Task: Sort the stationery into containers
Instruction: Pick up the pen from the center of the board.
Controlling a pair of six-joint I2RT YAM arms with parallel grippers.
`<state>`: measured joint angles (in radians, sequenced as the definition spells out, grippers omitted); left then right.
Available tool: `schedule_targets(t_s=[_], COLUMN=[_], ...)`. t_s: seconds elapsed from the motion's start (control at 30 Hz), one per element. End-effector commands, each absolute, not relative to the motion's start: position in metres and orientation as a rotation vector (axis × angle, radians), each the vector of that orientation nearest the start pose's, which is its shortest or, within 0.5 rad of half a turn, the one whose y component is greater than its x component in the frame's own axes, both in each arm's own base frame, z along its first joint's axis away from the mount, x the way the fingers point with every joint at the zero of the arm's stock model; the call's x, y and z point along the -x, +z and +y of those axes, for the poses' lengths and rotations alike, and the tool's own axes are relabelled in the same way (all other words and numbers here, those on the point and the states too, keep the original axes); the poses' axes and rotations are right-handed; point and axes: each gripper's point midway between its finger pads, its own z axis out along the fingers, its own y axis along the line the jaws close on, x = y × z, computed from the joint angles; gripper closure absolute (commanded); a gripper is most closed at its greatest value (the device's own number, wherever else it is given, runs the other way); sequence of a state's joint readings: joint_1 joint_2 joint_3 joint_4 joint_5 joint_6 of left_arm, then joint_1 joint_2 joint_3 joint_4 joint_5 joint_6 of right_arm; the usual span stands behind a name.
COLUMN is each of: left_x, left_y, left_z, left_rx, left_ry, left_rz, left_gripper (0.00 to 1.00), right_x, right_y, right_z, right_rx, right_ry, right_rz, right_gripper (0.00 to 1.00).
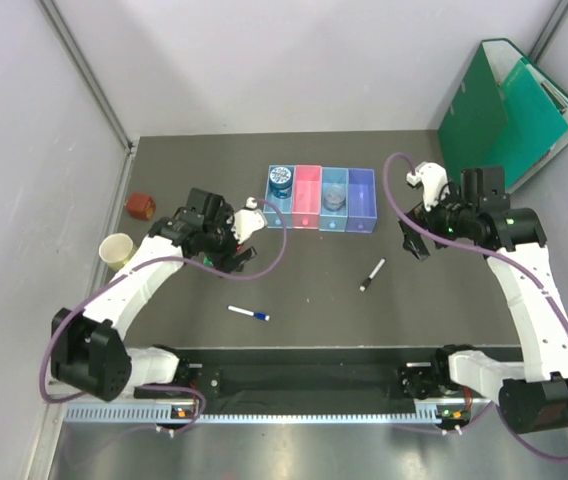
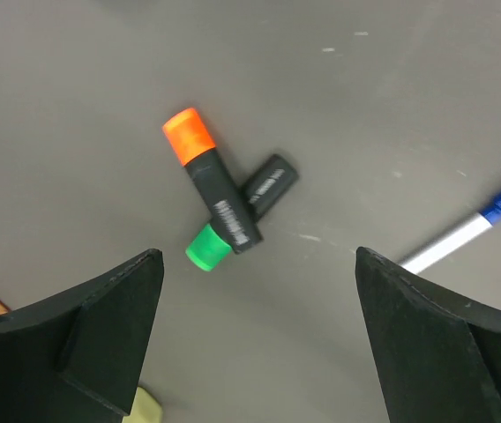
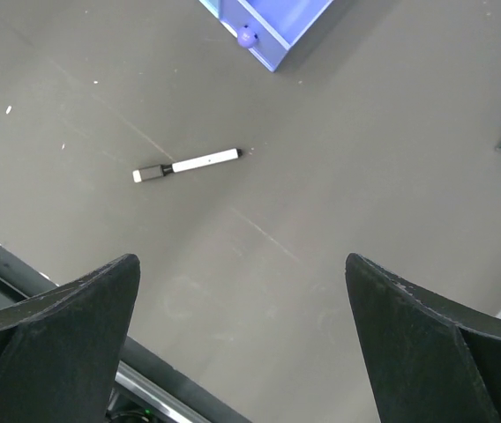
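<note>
Four joined bins [image 1: 307, 210] stand in a row at the back: light blue, pink, light blue, purple-blue. A blue tape roll [image 1: 282, 181] lies in the leftmost bin and a small grey piece [image 1: 335, 197] in the third. My left gripper [image 1: 232, 248] is open and empty above an orange-and-black highlighter [image 2: 211, 179] that lies crossed over a green one [image 2: 206, 249]. A white pen with a blue cap [image 1: 249, 314] lies in front. My right gripper [image 1: 411, 240] is open and empty above bare table. A black-and-white marker [image 1: 372, 275] lies to its left and also shows in the right wrist view [image 3: 187, 165].
A pale yellow cup [image 1: 117, 251] stands at the left, with a reddish-brown eraser block [image 1: 141, 205] behind it. Green folders [image 1: 509, 110] lean at the back right. The purple-blue bin's corner [image 3: 268, 22] shows in the right wrist view. A black rail [image 1: 304, 375] runs along the near edge.
</note>
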<state>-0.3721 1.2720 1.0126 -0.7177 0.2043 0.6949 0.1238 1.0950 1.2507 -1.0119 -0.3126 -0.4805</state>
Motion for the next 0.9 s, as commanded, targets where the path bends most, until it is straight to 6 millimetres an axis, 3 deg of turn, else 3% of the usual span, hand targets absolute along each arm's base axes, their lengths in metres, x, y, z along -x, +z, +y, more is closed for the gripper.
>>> schedule_targets(t_s=[0.0,0.07,0.1,0.33,0.87], left_x=[-0.325,-0.335,-0.338,-0.359,-0.352], left_y=[0.129,0.13,0.12,0.1,0.038], left_z=[-0.118,-0.117,-0.117,-0.117,-0.094], left_rx=[-1.169,-1.126,-1.133,-1.12,-1.045], left_ry=[-0.144,-0.164,-0.174,-0.177,-0.082], left_rz=[2.183,2.219,2.252,2.288,2.404], left_gripper=[0.07,0.08,0.09,0.11,0.29], right_x=[-0.257,-0.257,-0.257,-0.257,-0.26], right_y=[0.258,0.259,0.261,0.266,0.279], right_z=[0.065,0.065,0.064,0.068,0.072], right_rx=[0.868,0.868,0.865,0.848,0.827], right_ry=[0.154,0.146,0.142,0.164,0.183], right_rz=[2.148,2.142,2.137,2.123,2.102], right_gripper=[0.01,0.0,0.0,0.0,0.0])
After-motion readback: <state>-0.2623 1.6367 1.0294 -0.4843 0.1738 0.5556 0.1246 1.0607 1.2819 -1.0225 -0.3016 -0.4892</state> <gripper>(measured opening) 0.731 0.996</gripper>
